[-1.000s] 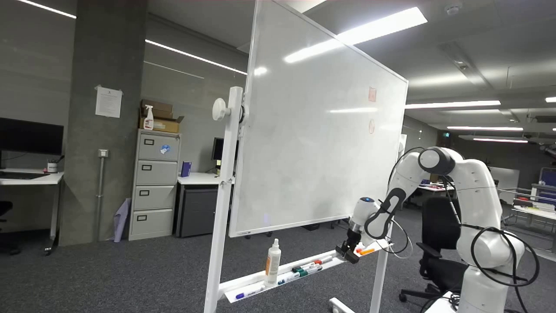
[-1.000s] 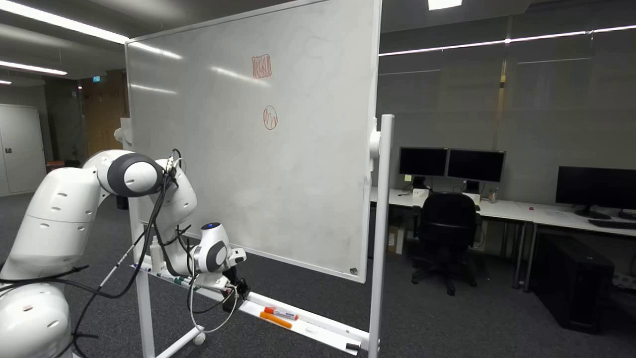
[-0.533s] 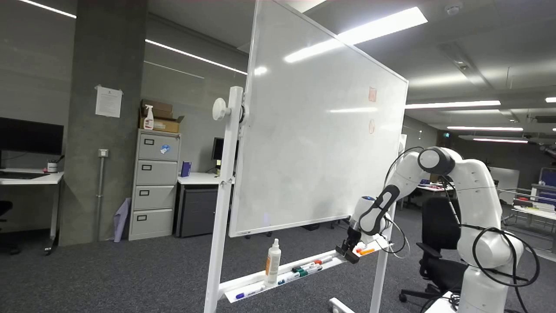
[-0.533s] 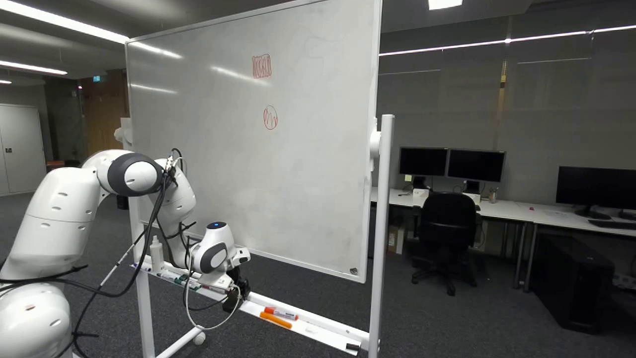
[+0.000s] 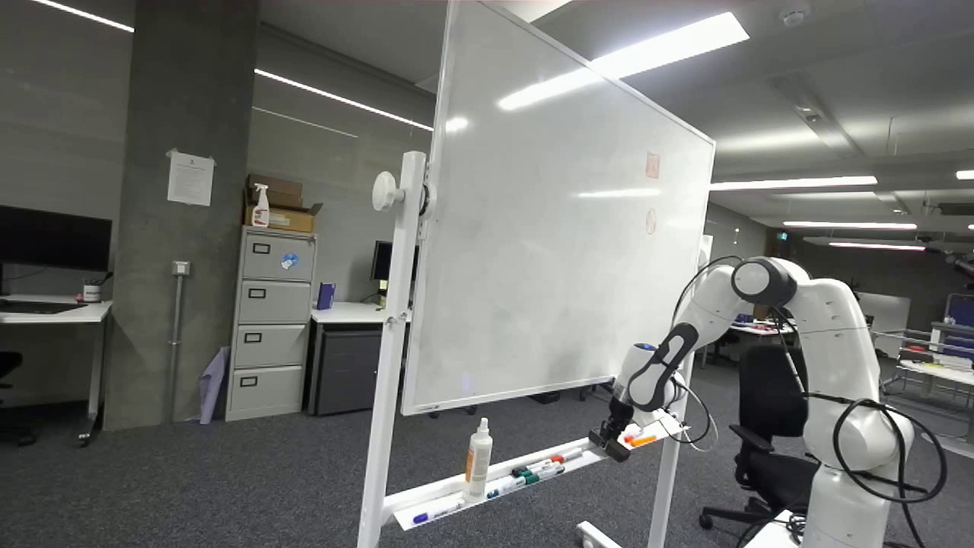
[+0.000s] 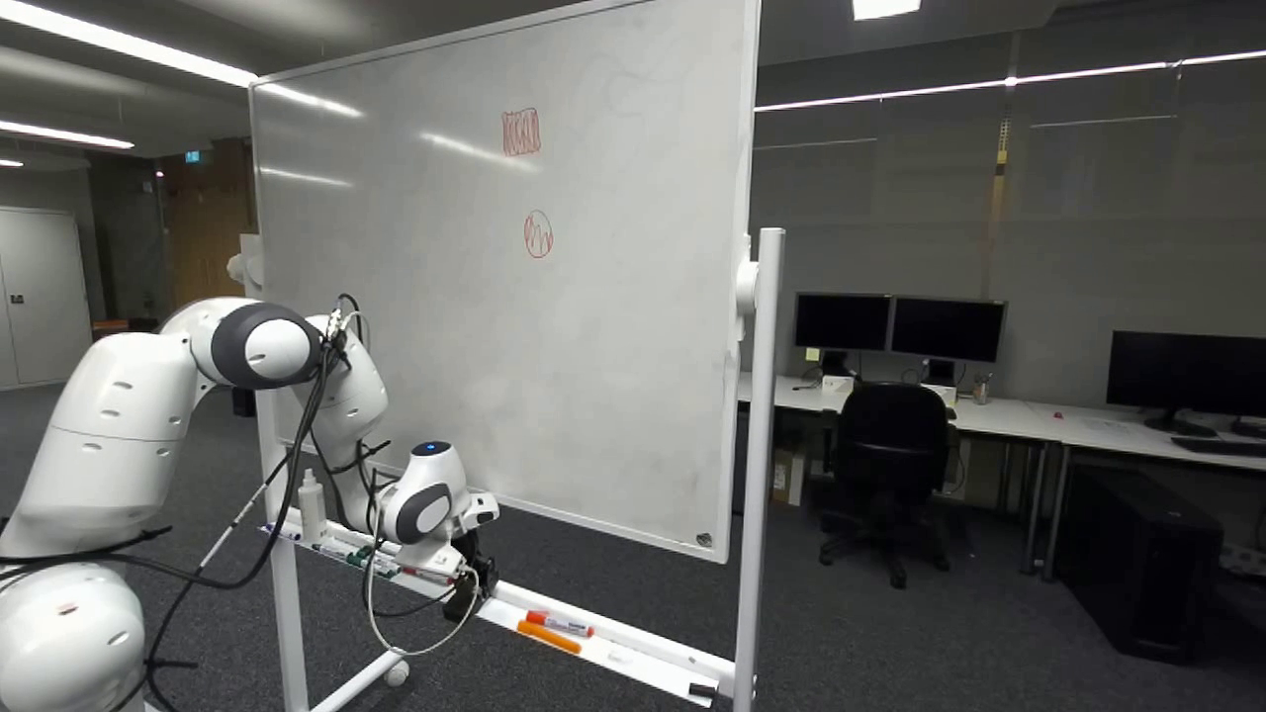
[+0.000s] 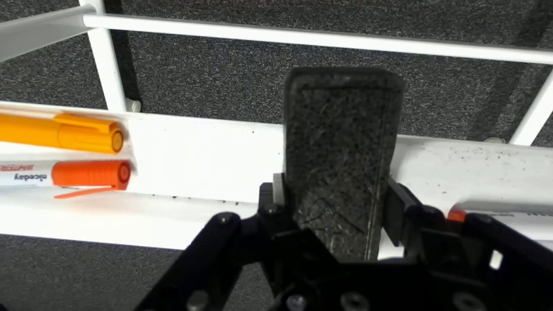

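Note:
A dark grey, speckled board eraser (image 7: 341, 125) stands between the two fingers of my gripper (image 7: 333, 196) in the wrist view. The left pad (image 7: 278, 189) bears on one long side and the right pad (image 7: 392, 211) on the opposite side, so the gripper is shut on it. In both exterior views the gripper (image 5: 613, 428) reaches down to the pen tray (image 6: 643, 665) under the whiteboard (image 6: 613, 326). The eraser shows there as a small dark block (image 5: 616, 452) at tray height. Whether its underside rests on the tray cannot be told.
An orange marker (image 7: 56, 133) and a red-capped marker (image 7: 90, 173) lie on the tray to one side. Opposite are several more markers (image 5: 533, 473) and a spray bottle (image 5: 478, 460). The board's lower edge (image 5: 510, 396) runs close above the hand. Red drawings (image 6: 537, 234) mark the board.
The wrist has shifted and turned slightly, mostly in the earlier half second, and the jaws have come together on the eraser. The markers and bottle have stayed put.

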`<action>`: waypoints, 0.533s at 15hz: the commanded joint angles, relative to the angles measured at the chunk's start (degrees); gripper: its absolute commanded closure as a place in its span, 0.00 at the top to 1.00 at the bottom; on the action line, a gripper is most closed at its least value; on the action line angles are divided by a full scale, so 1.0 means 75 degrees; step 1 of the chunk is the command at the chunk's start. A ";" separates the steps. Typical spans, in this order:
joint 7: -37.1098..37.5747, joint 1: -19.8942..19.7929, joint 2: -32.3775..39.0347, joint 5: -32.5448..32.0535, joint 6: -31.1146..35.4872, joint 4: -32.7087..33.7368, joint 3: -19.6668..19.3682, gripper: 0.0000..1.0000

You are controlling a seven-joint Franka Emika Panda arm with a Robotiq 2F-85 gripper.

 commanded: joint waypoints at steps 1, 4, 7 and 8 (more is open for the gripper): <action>-0.0076 0.0744 -0.0641 -0.0329 -0.0090 -0.0523 -0.0815 0.30; -0.0015 0.1382 -0.1124 -0.0968 -0.0266 -0.1002 -0.1473 0.30; 0.0055 0.1769 -0.1748 -0.1625 -0.0187 -0.1607 -0.1812 0.30; 0.0022 0.1788 -0.2015 -0.1774 -0.0168 -0.1835 -0.1803 0.30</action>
